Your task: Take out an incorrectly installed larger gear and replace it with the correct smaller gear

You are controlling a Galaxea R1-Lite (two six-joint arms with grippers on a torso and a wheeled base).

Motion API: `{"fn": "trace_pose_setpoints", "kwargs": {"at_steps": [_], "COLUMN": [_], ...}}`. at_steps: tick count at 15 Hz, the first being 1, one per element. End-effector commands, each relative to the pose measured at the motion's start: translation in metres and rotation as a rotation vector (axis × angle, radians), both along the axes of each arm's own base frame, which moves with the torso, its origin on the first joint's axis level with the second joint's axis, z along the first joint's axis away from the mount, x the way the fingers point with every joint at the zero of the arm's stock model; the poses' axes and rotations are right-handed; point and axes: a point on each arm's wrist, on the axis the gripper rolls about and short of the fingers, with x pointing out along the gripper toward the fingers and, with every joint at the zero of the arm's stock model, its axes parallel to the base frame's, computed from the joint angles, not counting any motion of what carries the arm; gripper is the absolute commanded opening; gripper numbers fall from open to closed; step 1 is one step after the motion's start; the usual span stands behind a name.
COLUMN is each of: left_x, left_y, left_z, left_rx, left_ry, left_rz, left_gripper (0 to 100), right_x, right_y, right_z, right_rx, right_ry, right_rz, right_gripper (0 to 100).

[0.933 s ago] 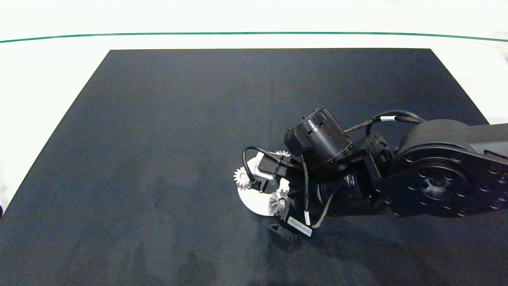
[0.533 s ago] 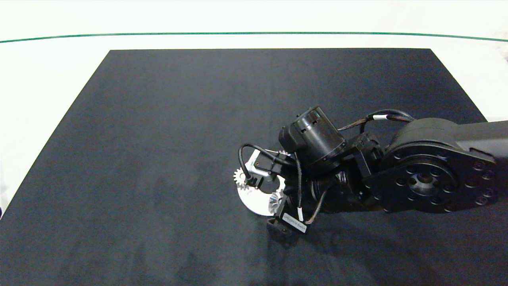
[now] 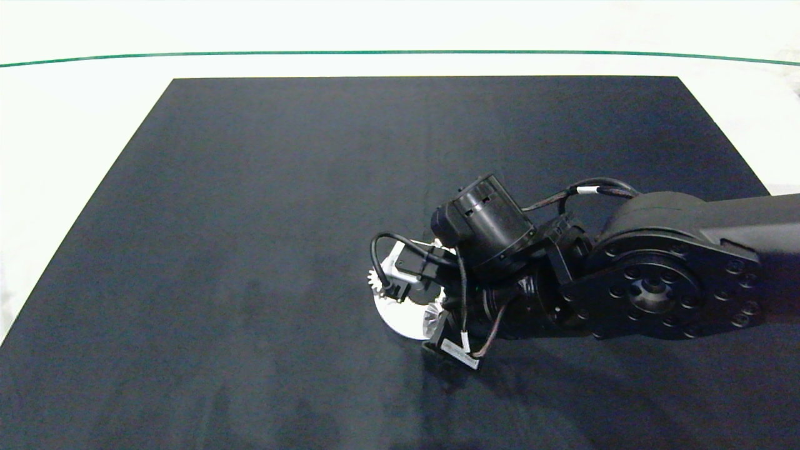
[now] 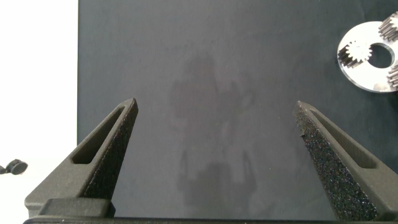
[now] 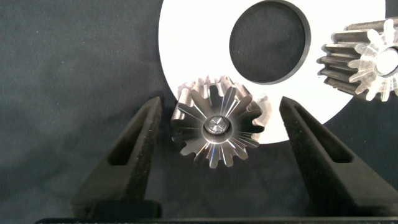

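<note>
The right end effector [image 5: 214,134] was spread wide around a gear [image 5: 216,129] on the white disc [image 5: 186,37], fingers [image 5: 134,149] not touching; its axis stood upright, face toward the wrist camera. The left end effector [image 4: 214,134] hung released over bare worktop [image 4: 205,74].

Right arm [image 3: 656,294] enters from the right edge, wrist bent down toward the counter. Right gripper [image 5: 214,134] low, fingers [image 5: 134,155] spread apart, nothing clamped. Left gripper [image 4: 217,137] held off to the side, fingers [image 4: 106,146] wide apart, empty.
</note>
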Motion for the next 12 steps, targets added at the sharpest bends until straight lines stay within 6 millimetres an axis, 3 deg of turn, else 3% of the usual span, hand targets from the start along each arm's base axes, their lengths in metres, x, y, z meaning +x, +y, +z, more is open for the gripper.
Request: {"fn": "trace_pose_setpoints", "kwargs": {"at_steps": [1, 12], "left_x": [-0.0009, -0.0018], "left_y": [0.0000, 0.0001], "left_z": [-0.0007, -0.0026], "left_rx": [0.001, 0.001], "left_ry": [0.000, 0.002], "left_rz": [0.000, 0.001], "left_gripper": [100, 100], "right_x": [-0.0009, 0.0000], "right_y": [-0.0007, 0.0004], "right_z": [-0.0003, -0.0045], "right_rx": [-0.008, -0.009], "right_ry": [0.001, 0.016], "right_rz": [0.001, -0.008], "right_gripper": [70, 47]}}
